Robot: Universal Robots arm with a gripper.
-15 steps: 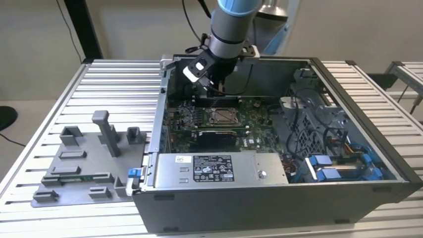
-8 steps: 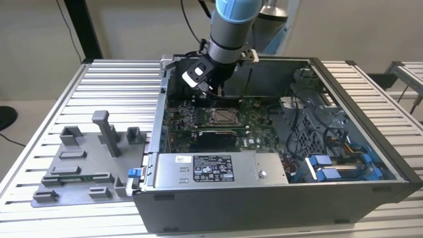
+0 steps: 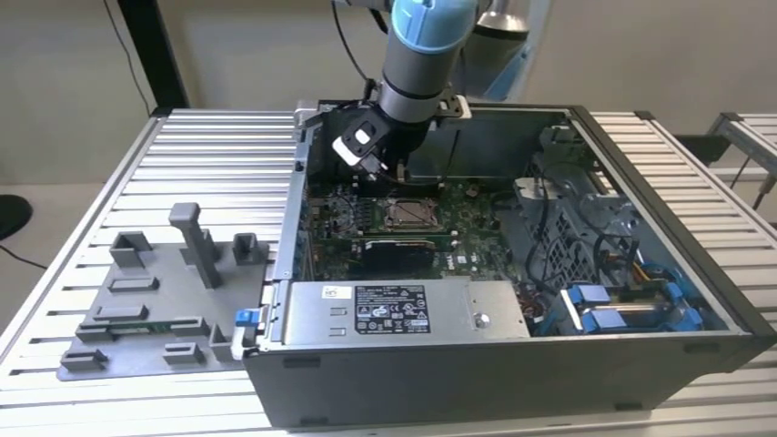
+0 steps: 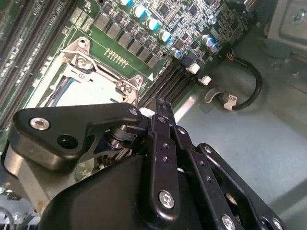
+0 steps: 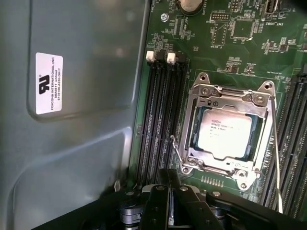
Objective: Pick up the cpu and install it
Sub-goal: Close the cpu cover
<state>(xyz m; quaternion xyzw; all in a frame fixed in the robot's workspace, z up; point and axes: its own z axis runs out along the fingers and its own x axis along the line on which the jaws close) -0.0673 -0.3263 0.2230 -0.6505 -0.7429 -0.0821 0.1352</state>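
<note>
Open case (image 3: 486, 373) standing on a slatted table (image 3: 206, 155). In the exterior view the arm (image 3: 419, 45) is reaching down into the case from above. The gripper (image 3: 391, 171) is hanging over the green board (image 3: 471, 208), just beside the socket (image 3: 408, 215).

The cpu (image 5: 224, 132) is lying flat in the socket, as the first wrist view is showing. It is a small square chip with a pale silver-white metal top, softly rounded corners and a few lines of dark print. A bright metal frame (image 5: 201, 93) is surrounding it on all four sides, with a narrow dark gap between chip and frame. A thin wire lever (image 5: 276, 158) is running along one side of the frame. In the second wrist view part of the pale top is showing, while a black gripper link is covering the rest.

The fingers (image 5: 163, 182) are resting together with nothing between them, and they are not touching the cpu. In the first wrist view their tips are pointing at the board between the socket and the dark memory slots (image 5: 158, 129).

A grey tray (image 3: 158, 309) of plastic blocks is lying on the table at the exterior view's left of the case, well apart from the gripper.
</note>
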